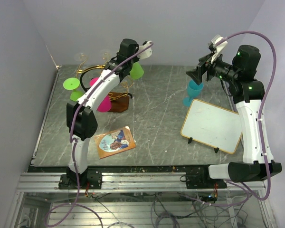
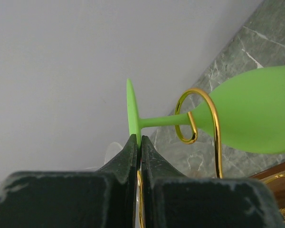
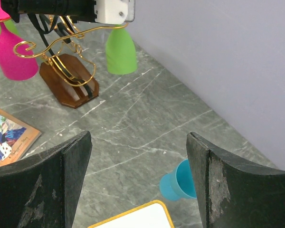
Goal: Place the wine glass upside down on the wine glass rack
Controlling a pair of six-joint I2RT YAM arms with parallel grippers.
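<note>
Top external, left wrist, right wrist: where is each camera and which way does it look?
Top external: above and behind the bases, looking down on the table; left arm and right arm show.
Left wrist: behind the shut left tool, looking along it at the green wine glass on the wine glass rack.
Right wrist: above the open right tool, looking down past a blue glass.
Both wrist views share that rack and green wine glass.

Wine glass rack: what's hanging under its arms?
Hanging bowl-down: a green wine glass, a pink glass and a second green glass. The left arm covers the middle of the rack, so anything there is hidden.
</note>
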